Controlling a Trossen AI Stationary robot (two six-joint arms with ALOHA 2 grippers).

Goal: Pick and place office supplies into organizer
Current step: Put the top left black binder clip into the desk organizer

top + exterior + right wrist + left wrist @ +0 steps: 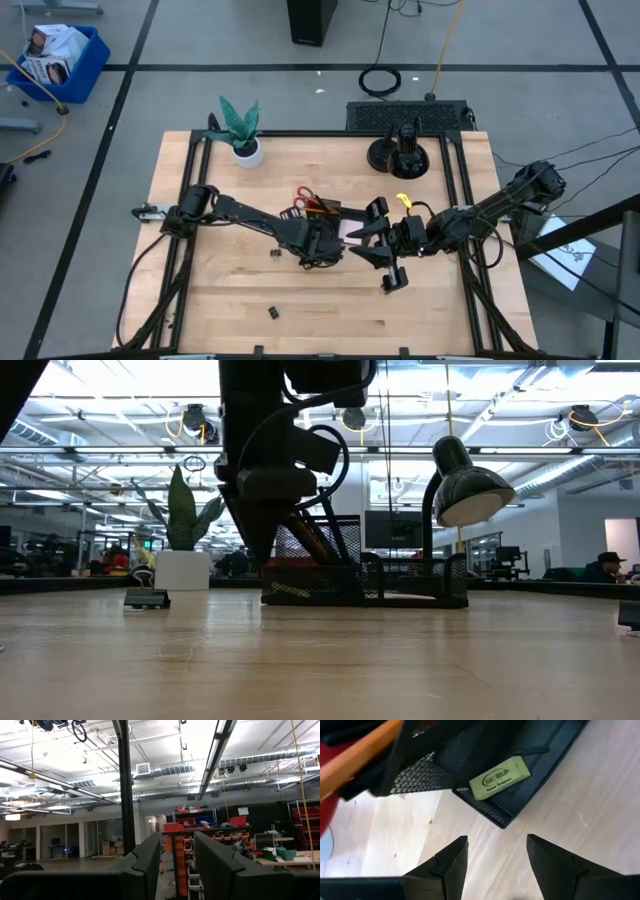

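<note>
The organizer (pixel 332 214), a black mesh tray, stands at the table's middle; in the low view the organizer (pixel 400 582) shows behind my left arm. Red-handled scissors (pixel 303 194) and orange pencils (pixel 321 205) stand in it. A yellow-green eraser (pixel 500 777) lies flat in one low compartment. My left gripper (pixel 497 845) hangs open, pointing steeply down over bare table just beside that compartment's corner; in the high view the left gripper (pixel 322 248) is at the organizer's near side. My right gripper (pixel 177 842) is open, raised and tilted upward toward the ceiling, right of the organizer (pixel 372 240).
Three small black binder clips lie on the table, one (pixel 275 255) left of my left gripper, one (pixel 273 313) toward the near edge, one farther right. A potted plant (pixel 242 135) stands at the far left, a round black lamp base (pixel 400 155) at the far right.
</note>
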